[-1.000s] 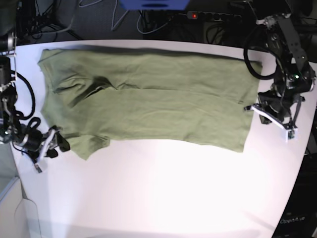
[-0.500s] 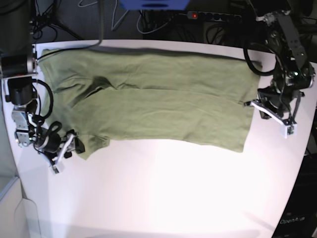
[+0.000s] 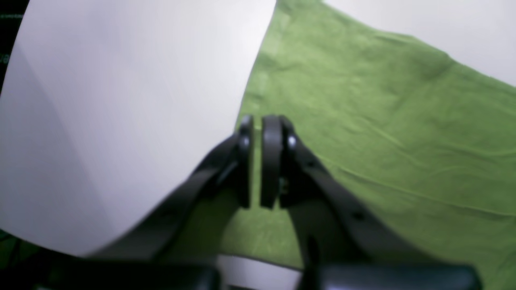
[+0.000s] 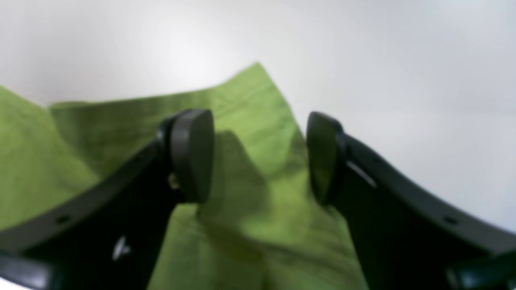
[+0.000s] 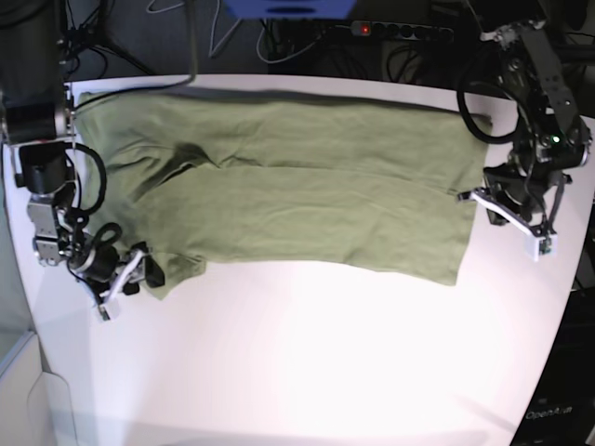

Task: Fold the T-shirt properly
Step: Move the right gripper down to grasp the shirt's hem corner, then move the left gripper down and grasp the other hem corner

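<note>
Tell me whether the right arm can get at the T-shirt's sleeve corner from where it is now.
Probably yes. The right end effector is open and straddles the sleeve corner of the T-shirt, with only bare table beside it and nothing in the way.

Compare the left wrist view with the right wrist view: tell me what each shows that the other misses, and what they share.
Only the left wrist view: the left gripper, jaws shut with nothing between them, over a long straight edge of the T-shirt, and dark floor beyond the rim of the table.

Only the right wrist view: the right gripper, jaws open, straddling a pointed corner of the shirt.

Both: wrinkled olive-green cloth lying on the white tabletop, with a black gripper over it.
</note>
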`<state>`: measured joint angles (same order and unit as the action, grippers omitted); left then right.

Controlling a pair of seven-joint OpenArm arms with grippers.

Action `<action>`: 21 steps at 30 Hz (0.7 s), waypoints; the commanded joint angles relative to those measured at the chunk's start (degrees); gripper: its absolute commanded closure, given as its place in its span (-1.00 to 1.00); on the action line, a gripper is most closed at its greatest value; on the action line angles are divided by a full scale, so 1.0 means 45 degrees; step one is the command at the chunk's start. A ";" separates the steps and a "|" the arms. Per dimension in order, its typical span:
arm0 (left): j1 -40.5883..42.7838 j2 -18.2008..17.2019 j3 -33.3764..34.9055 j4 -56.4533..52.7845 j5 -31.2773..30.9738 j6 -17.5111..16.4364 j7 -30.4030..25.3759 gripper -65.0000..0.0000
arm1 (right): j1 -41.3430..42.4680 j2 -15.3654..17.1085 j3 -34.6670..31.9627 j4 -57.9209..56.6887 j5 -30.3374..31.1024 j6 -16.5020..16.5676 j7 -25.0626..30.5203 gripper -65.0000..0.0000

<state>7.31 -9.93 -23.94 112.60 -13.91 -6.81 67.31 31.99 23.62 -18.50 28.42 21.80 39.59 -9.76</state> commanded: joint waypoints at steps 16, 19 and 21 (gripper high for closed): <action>-0.1869 -0.0303 -0.0042 -0.0142 -0.0024 0.0097 0.0564 0.90 | -0.0124 -0.0061 0.0077 0.0120 -0.0107 0.0090 -0.0342 0.97; -0.2553 -0.0498 -0.0042 -0.1295 -0.0024 0.0097 0.0466 0.89 | -0.0105 -0.0042 0.0058 0.0140 -0.0107 0.0090 -0.0322 0.97; -0.3119 -0.0654 -0.0042 -0.2330 -0.0024 0.0116 0.0466 0.89 | -0.0085 -0.0042 0.0058 0.0140 -0.0107 0.0090 -0.0322 0.97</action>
<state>-5.28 -12.08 -23.88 101.03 -13.82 -6.35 70.61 30.63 22.72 -18.13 28.84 22.63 39.62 -9.19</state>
